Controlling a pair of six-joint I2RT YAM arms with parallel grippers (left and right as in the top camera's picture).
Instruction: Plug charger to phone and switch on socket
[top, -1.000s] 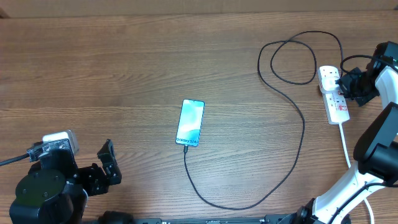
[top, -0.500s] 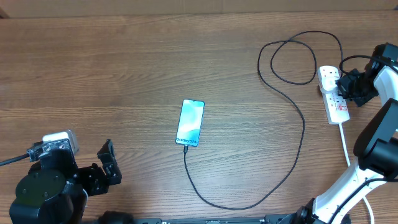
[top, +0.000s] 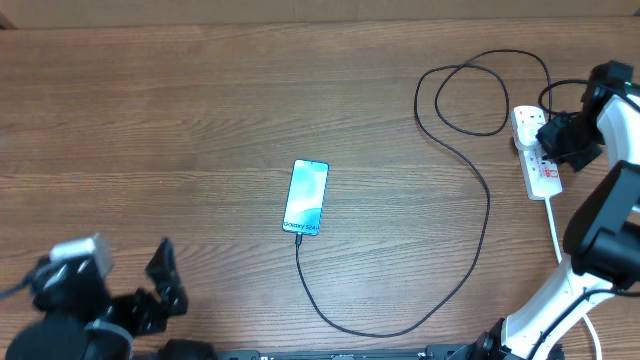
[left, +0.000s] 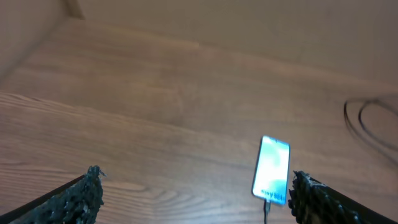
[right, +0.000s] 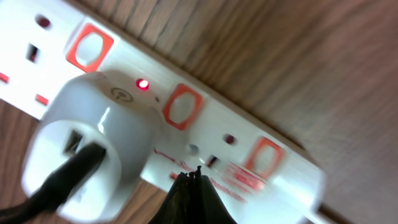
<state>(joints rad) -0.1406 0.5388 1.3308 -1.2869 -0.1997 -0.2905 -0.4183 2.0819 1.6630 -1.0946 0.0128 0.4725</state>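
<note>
Now, at mid-table: phone (top: 306, 197), screen lit, charger cable (top: 470, 270) joined at its near edge, looping right and far toward the power strip (top: 536, 155) at the right edge. Right gripper (right: 190, 185) clenched, tips pressed together at the strip's face beside a red-framed switch (right: 183, 107), grasping nothing. White plug adapter (right: 93, 152) seated in the strip, with a small red light (right: 143, 84) glowing beside it. Left gripper (left: 196, 183) released wide at near left, well apart from the phone.

Left gripper (top: 168, 280) black, rough-textured fingers (left: 78, 196); right arm (top: 603, 228) white-black (glossy shells).
</note>
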